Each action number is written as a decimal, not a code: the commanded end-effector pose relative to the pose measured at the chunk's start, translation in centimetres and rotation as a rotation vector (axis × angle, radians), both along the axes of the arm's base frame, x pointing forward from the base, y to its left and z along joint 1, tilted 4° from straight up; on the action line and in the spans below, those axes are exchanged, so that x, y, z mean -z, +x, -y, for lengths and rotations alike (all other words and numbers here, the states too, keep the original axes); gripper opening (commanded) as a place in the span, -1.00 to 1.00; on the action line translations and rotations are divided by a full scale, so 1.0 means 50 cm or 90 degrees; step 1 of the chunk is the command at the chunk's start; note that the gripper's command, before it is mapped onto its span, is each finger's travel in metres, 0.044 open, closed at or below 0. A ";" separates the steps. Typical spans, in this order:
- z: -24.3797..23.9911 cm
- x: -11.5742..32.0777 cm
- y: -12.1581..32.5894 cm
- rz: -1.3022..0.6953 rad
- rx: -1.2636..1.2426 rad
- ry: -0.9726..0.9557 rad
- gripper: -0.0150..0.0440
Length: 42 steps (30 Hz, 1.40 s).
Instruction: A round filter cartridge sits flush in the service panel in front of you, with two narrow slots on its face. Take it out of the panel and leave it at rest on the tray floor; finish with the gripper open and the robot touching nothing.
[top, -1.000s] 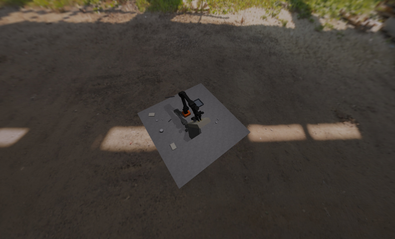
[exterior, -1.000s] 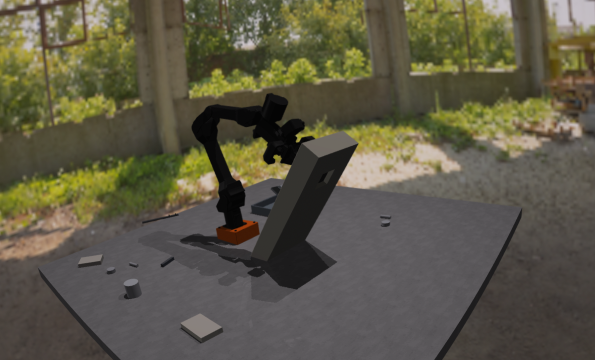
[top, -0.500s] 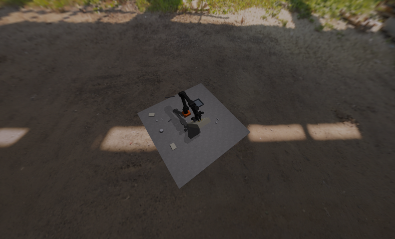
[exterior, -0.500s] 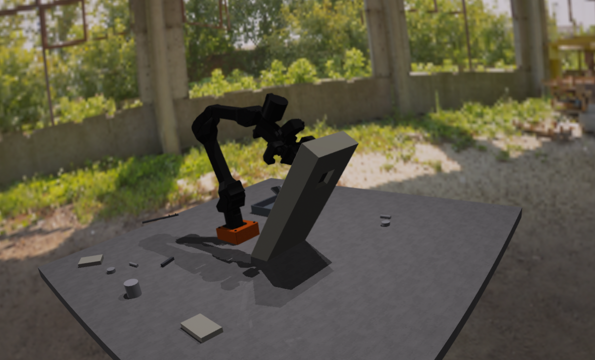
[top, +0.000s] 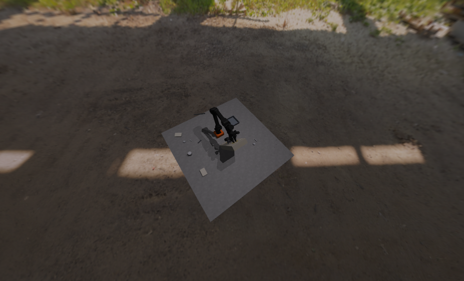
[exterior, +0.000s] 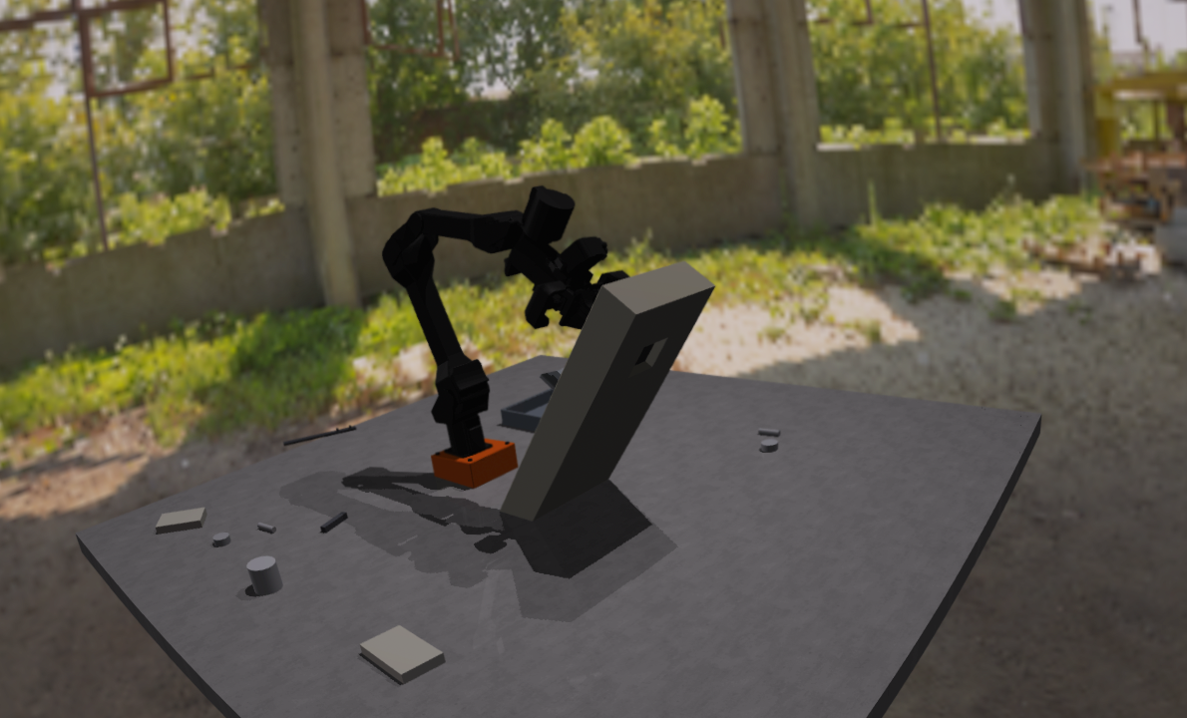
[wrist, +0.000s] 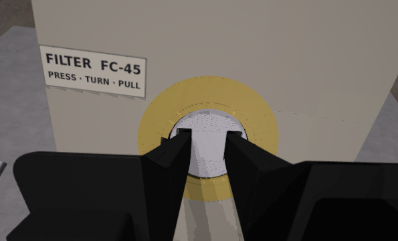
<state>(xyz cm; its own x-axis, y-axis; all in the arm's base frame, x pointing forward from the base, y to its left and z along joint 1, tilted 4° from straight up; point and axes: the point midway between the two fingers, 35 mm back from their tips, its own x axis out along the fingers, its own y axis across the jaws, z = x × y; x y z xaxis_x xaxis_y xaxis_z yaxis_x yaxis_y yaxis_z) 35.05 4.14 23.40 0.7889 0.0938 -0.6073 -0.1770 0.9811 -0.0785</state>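
The round filter cartridge (wrist: 208, 120) sits in the service panel (wrist: 285, 50) (exterior: 571, 393), inside a yellow ring (wrist: 207, 88). Its pale face looks about level with the ring. A dark notch (wrist: 163, 142) shows at the ring's inner left edge, with a speck of red near it. My gripper (wrist: 207, 137) is shut on the cartridge, with its two fingertips at the slots on the left and right of the face. The fingertips hide the slots. In the exterior view the panel hides the fingertips. The tray (top: 236, 119) (exterior: 517, 419) stands behind the panel, partly hidden in the exterior view.
The panel leans over the table. A label (wrist: 95, 71) is on its face. A grey cylinder (exterior: 263, 576) (top: 189, 153), pale flat blocks (exterior: 401, 651) (exterior: 181, 520) and a dark bar (exterior: 333, 521) lie on the left side. Two small grey pieces (exterior: 768, 445) (exterior: 768, 432) lie on the right.
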 end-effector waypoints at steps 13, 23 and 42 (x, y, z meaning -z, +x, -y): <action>-0.002 0.007 0.014 0.000 0.003 0.004 -0.49; -0.002 0.007 0.014 0.000 0.003 0.004 -0.49; 0.009 -0.064 -0.075 -0.002 0.002 0.003 -0.49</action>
<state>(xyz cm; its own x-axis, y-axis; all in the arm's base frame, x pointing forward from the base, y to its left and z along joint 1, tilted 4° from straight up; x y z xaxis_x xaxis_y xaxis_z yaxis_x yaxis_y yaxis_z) 32.76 3.87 25.29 0.7821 0.0929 -0.6162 -0.1725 0.9825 -0.0707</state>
